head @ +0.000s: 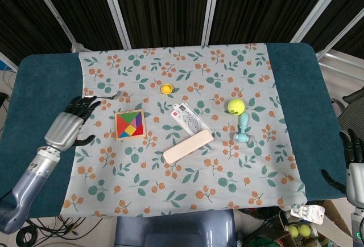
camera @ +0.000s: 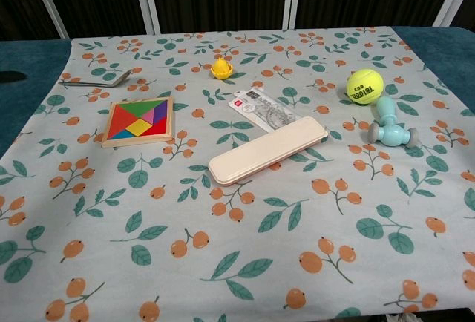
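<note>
1. Left hand [head: 68, 126] at left edge of head view, over the edge of the flowered cloth [head: 187, 161]; fingers spread, holding nothing.
2. Metal clip [head: 102, 95] just above it, upper left.
3. Puzzle board [head: 130, 124] flat on cloth, just right of left hand, not touching.
4. Yellow cap [head: 166, 89], packet [head: 190, 119], beige case [head: 188, 146] mid-frame; packet touches case.
5. Tennis ball [head: 236, 106] next to blue toy [head: 243, 128], right of centre.
6. Right hand [head: 354, 164] at lower right edge, off the table; fingers straight, apart, empty.

Bright, even overhead light; soft faint shadows (backdrop stays dark), both views sharp.
</note>
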Available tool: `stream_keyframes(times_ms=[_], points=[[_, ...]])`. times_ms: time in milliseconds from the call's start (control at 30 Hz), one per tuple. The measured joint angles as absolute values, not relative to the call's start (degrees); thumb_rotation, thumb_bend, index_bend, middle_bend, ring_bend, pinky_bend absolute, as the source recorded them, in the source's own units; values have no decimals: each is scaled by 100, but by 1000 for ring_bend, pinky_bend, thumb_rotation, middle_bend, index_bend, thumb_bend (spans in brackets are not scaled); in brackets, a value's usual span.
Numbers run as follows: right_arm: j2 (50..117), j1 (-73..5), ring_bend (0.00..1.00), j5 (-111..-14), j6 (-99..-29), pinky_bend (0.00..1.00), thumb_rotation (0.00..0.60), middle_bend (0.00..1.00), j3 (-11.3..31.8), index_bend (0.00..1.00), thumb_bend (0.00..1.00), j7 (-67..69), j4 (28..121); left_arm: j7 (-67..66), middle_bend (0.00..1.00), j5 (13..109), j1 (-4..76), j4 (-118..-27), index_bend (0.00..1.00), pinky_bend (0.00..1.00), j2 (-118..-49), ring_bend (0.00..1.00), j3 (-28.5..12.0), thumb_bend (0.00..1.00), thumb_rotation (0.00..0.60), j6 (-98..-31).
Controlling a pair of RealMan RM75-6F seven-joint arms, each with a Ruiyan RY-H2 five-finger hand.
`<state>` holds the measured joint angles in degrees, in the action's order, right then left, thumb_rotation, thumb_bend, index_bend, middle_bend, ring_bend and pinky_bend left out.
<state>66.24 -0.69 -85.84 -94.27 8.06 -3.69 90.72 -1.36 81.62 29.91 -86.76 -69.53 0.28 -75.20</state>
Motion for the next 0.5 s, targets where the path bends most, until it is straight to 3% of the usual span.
stream_keyframes(times_ms=[200, 500], points=[[6548, -135, 77, -8845, -9299, 235, 600, 0, 662, 0, 78, -333, 8964, -414, 0, 8138, 1769, -9277, 1, 0, -6632, 0, 396, 189, 600, -8785], [6298, -285, 76, -9026, -8914, 235, 600, 0, 476, 0, 78, -201, 8875, -100, 0, 8166, 1077, -9136, 0, 0, -6713, 0, 593, 189, 600, -9270]])
